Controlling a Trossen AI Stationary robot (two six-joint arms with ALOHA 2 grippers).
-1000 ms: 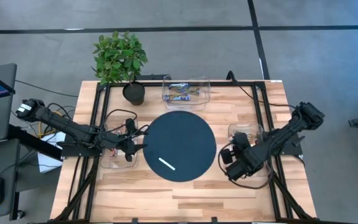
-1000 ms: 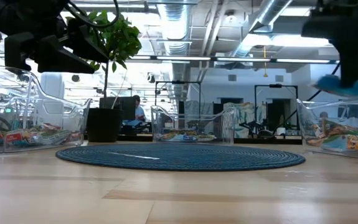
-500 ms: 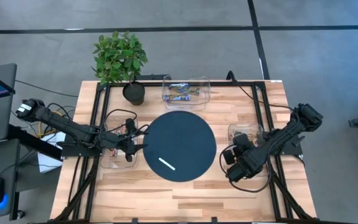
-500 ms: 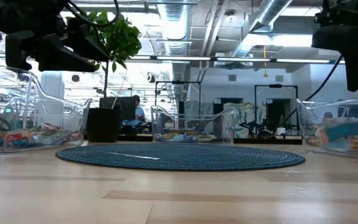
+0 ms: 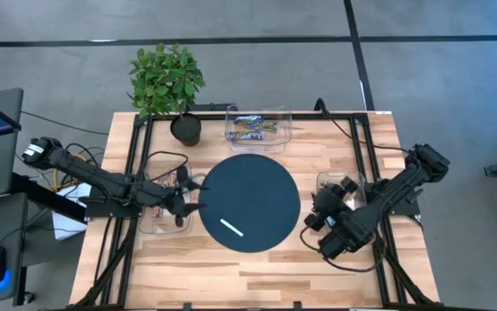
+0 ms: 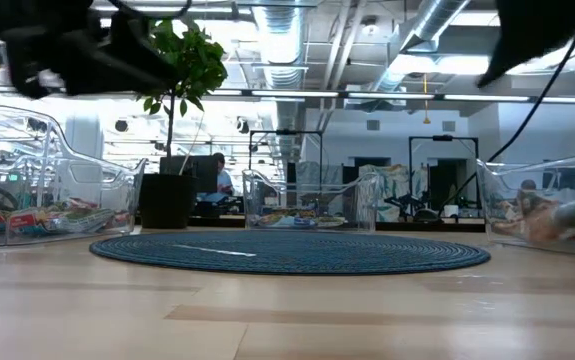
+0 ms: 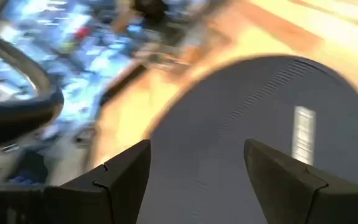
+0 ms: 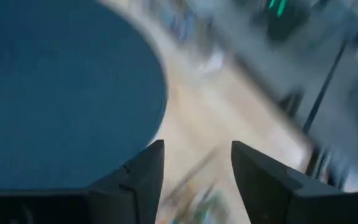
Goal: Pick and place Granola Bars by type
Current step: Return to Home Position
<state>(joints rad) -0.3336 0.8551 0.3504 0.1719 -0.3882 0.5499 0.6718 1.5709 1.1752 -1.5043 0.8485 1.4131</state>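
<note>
Wooden table [image 5: 257, 259] under me shows the Granola Bars [image 6: 42, 215] lying sorted in the left bin [image 5: 149, 226], far bin [image 5: 229, 130] and right bin [image 5: 334, 174]; my left gripper [image 7: 197, 149] hangs spread and empty beside its bin; only a white stick [image 5: 232, 227] lies on the blue mat [image 5: 265, 186]; my right gripper [image 8: 197, 146], also spread and empty, has apparently lifted since half a second ago; sorting looks finished, so next I fold both arms home.
</note>
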